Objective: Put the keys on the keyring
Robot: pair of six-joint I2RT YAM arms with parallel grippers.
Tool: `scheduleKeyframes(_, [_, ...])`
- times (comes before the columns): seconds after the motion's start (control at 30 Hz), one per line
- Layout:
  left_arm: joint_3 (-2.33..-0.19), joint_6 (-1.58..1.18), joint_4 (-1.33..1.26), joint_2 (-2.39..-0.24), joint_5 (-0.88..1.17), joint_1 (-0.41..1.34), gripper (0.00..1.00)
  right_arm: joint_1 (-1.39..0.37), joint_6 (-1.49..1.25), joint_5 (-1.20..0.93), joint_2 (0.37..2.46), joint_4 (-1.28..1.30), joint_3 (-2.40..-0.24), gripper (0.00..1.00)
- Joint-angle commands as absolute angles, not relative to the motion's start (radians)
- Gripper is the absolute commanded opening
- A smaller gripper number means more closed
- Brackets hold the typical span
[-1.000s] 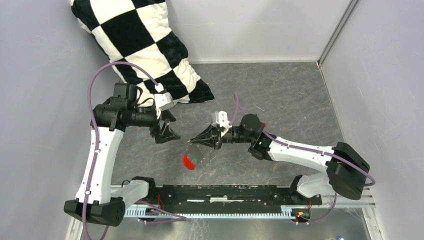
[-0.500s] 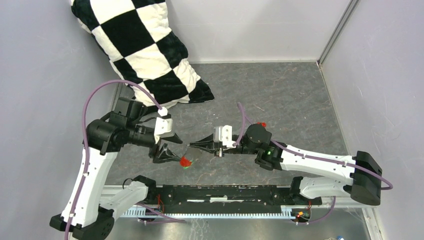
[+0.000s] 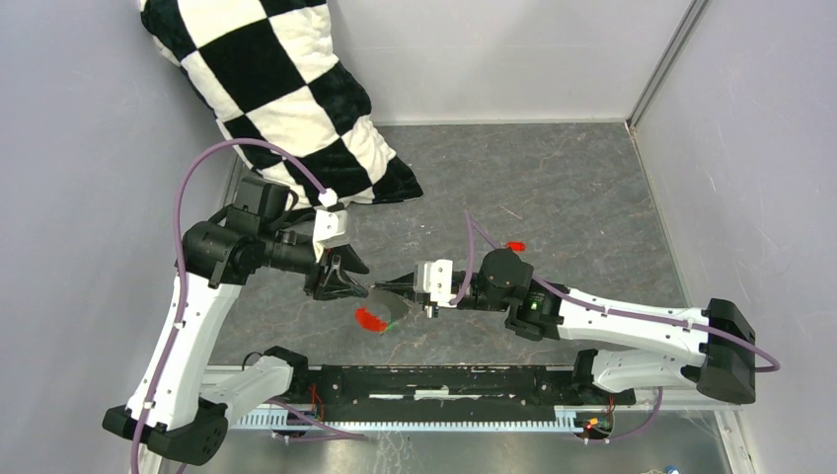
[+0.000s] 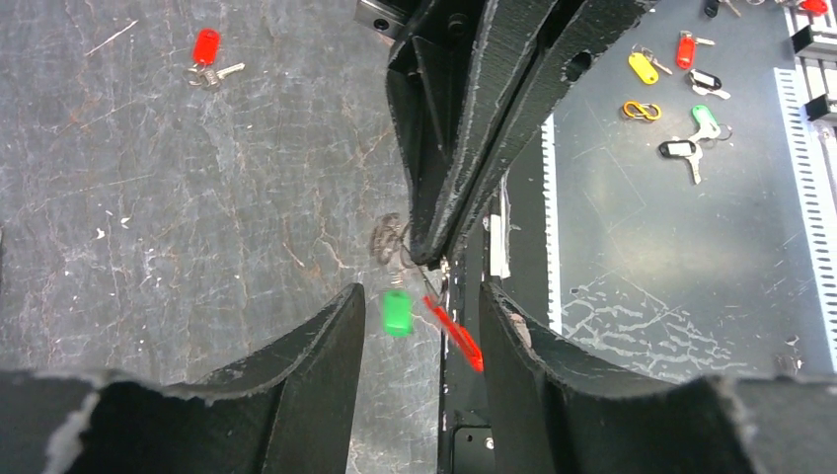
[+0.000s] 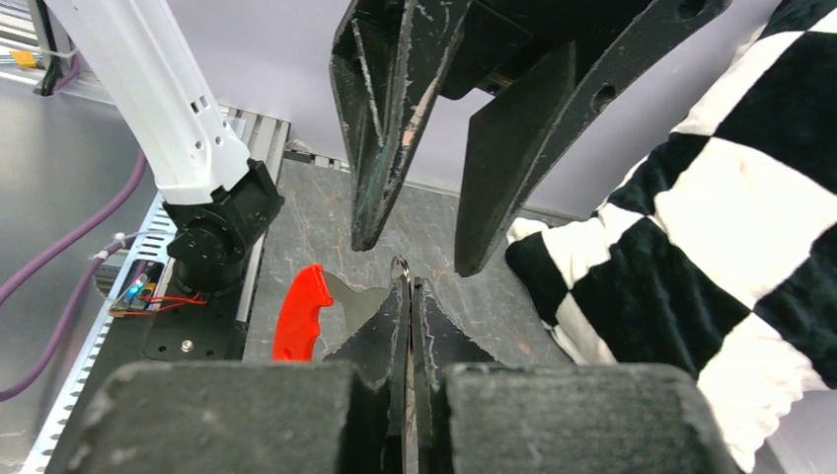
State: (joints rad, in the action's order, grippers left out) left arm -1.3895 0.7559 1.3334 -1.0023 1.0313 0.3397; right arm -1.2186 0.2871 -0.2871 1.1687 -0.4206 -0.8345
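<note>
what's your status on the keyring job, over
Right gripper shut on the keyring, held up. Left gripper open, facing it, green tag seen between its jaws. Keys with red and green tags already on the ring. Nothing in the way.

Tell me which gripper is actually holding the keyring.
The right gripper: its jaws are shut on the keyring, with the tags dangling from it. The left gripper has its jaws apart on either side of those tags, clamping nothing.

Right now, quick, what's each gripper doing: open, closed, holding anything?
Left gripper: jaws open.
Right gripper: jaws shut on the keyring.
</note>
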Motion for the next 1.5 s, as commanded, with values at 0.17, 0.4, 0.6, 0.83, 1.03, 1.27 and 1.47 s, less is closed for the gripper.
scheduleKeyframes(0.17, [-1.427, 0.807, 1.388, -1.008, 1.035, 0.360, 0.49, -1.228, 0.321, -0.263, 1.153, -0.459, -0.922, 0.00])
scheduleKeyframes(0.4, [-1.419, 0.733, 1.241, -0.977, 0.988, 0.361, 0.34, -1.238, 0.321, -0.269, 1.163, -0.446, -0.937, 0.00])
scheduleKeyframes(0.6, [-1.406, 0.728, 1.232, -0.953, 1.001, 0.362, 0.25, -1.247, 0.321, -0.279, 1.179, -0.432, -0.953, 0.00])
scheduleKeyframes(0.83, [-1.411, 0.728, 1.231, -0.945, 1.019, 0.361, 0.11, -1.253, 0.311, -0.305, 1.198, -0.415, -0.975, 0.00])
scheduleKeyframes(1.03, [-1.402, 0.733, 1.229, -0.925, 1.025, 0.361, 0.02, -1.250, 0.304, -0.267, 1.151, -0.344, -0.988, 0.34])
scheduleKeyframes(1.27, [-1.331, 0.957, 1.222, -0.821, 1.154, 0.362, 0.02, -1.226, 0.300, -0.308, 1.004, -0.269, -0.937, 0.55])
scheduleKeyframes(1.47, [-1.267, 1.105, 1.127, -0.761, 1.255, 0.361, 0.02, -1.193, 0.254, -0.382, 0.960, -0.266, -0.909, 0.53])
